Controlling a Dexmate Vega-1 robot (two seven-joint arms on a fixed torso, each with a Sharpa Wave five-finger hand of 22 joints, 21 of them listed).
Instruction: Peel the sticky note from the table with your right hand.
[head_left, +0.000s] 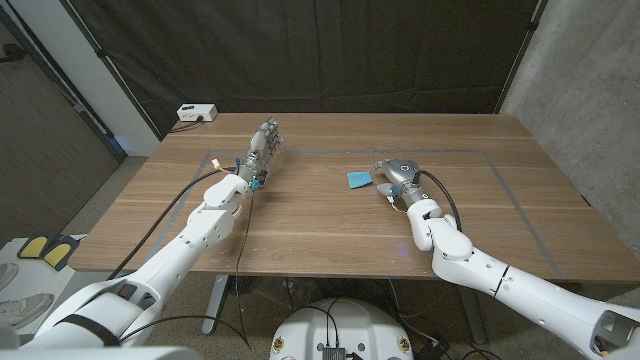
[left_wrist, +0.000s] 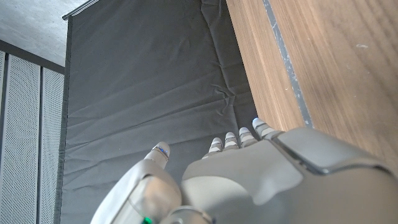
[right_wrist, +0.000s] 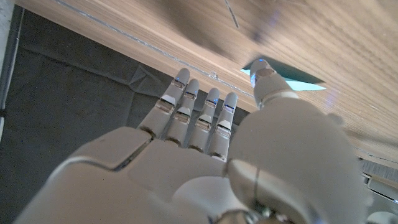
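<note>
Our right hand (head_left: 393, 178) sits on the wooden counter (head_left: 300, 220) just right of the blue sticky note (head_left: 359, 180), fingers spread apart and holding nothing; we see the thumb tip just short of the note's edge. We find the note flat near the counter's middle. Our left hand (head_left: 262, 150) stands upright far left, fingers apart, empty.

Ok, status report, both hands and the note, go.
Left hand open, parked. Right hand open beside sticky note, thumb near its edge. Note on table, not gripped. Nothing in the way.
</note>
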